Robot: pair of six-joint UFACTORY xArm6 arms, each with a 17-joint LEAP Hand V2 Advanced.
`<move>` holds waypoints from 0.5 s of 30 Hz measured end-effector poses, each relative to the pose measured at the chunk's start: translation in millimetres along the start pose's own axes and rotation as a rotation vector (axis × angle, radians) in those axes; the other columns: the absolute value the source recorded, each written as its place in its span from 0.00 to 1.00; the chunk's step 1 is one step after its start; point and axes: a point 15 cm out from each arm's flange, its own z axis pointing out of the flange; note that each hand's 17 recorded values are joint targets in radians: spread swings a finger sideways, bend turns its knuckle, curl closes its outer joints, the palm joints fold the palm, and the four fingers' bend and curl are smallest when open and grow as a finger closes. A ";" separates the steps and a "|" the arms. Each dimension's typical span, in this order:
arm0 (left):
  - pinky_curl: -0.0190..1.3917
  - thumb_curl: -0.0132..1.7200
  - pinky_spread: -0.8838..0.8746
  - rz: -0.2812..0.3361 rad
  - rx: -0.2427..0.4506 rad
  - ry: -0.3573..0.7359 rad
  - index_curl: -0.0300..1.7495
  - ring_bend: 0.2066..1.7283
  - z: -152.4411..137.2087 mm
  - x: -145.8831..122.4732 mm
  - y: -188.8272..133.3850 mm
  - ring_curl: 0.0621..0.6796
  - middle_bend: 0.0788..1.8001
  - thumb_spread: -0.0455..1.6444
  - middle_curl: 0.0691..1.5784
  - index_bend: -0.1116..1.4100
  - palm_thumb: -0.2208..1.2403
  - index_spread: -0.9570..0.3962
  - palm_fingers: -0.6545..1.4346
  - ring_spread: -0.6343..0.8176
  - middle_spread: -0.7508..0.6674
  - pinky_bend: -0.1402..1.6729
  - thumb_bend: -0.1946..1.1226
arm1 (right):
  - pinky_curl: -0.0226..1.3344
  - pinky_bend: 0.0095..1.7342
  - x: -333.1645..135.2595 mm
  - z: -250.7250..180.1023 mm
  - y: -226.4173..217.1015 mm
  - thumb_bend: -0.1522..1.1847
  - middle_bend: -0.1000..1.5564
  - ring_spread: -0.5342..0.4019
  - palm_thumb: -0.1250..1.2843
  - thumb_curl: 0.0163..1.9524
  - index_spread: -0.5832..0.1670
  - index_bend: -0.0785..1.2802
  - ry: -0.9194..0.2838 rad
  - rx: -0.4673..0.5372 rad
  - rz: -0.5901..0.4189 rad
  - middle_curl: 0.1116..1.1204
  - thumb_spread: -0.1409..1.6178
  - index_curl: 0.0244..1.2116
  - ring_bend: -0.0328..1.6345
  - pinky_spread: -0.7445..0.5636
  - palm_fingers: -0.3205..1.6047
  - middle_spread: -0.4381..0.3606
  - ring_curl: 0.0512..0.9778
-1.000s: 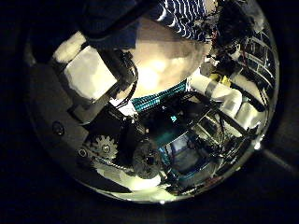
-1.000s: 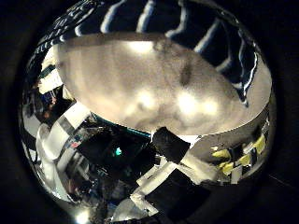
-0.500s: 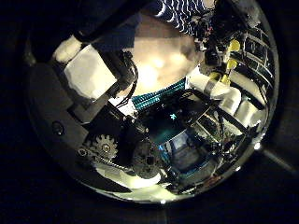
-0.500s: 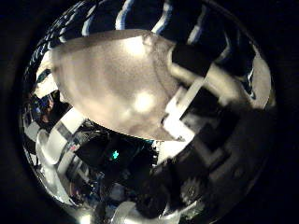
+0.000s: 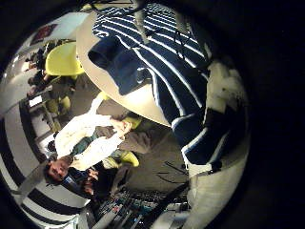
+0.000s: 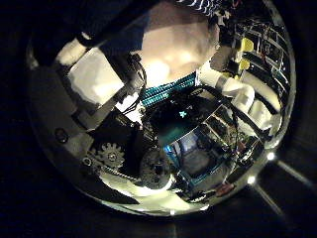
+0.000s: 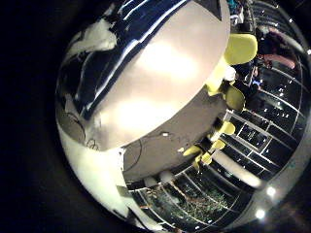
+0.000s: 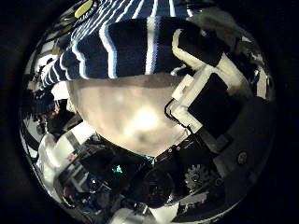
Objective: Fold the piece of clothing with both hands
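The piece of clothing [image 5: 157, 48] is a dark garment with light stripes, spread on a round table [image 5: 143, 103]. In the left little finger side palm view one edge of it runs up to my left hand [image 5: 221, 105]. In the left thumb side palm view my left hand's curled fingers [image 6: 99, 79] press against dark cloth [image 6: 114, 25]. In the right thumb side palm view the garment [image 8: 117, 42] fills much of the view, and my right hand's fingers [image 8: 206, 65] curl over its edge. The right little finger side palm view shows striped cloth [image 7: 131, 34] beside a fingertip [image 7: 97, 39].
Bare tabletop [image 8: 131, 117] lies beyond the garment's edge and also shows in the right little finger side palm view [image 7: 170, 83]. Chairs [image 7: 241, 47] stand round the table, one also in the left little finger side palm view [image 5: 65, 59].
In the right thumb side palm view the striped cloth has come much closer and now covers the fingers' side. The left thumb side palm view has shifted only slightly.
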 end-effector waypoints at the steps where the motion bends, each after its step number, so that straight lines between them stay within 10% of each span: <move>1: 0.50 0.36 0.18 0.001 0.004 0.002 0.82 0.81 -1.6 -1.2 2.3 0.72 0.42 0.68 0.77 0.23 0.75 0.18 0.78 0.12 0.03 0.81 0.14 | 0.27 0.92 1.2 -4.8 3.1 0.13 0.80 0.31 0.78 0.25 0.22 0.77 0.000 0.001 0.003 0.78 0.81 0.75 0.87 0.44 0.70 0.27 0.66; 15: 0.51 0.36 0.18 0.044 0.001 0.006 0.85 0.79 -39.0 -3.0 45.3 0.72 0.40 0.68 0.78 0.20 0.74 0.20 0.79 0.12 0.02 0.79 0.14 | 0.35 0.93 13.8 -76.8 47.1 0.11 0.84 0.33 0.79 0.28 0.27 0.79 -0.028 0.130 0.050 0.80 0.82 0.83 0.89 0.48 0.67 0.31 0.73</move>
